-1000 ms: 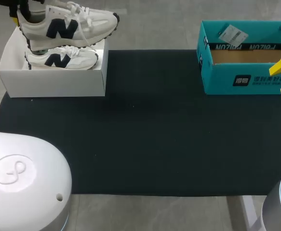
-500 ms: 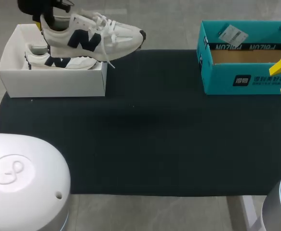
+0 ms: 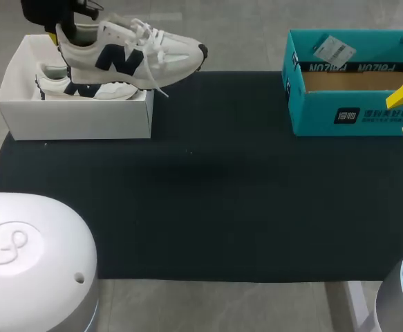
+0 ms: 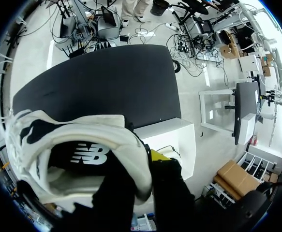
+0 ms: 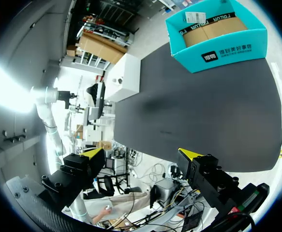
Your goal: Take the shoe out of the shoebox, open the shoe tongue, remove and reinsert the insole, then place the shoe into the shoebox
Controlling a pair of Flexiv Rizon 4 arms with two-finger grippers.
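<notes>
Shoe (image 3: 128,59) hangs in the air over the far right edge of the white box (image 3: 77,117), with the toe pointing out above the mat (image 3: 222,180). The left gripper (image 3: 57,31) is closed on the heel collar, with one finger inside the shoe and the other behind the heel. I think this grip is chosen because it leaves the tongue and the opening free for the next steps. The laces fall loose at the side. A second shoe (image 3: 83,84) lies in the white box below. The right gripper (image 5: 141,153) is empty, its fingers wide apart, just beside the teal box (image 3: 353,114). Probably it is kept there so it can come to the tongue once the shoe is on the mat
</notes>
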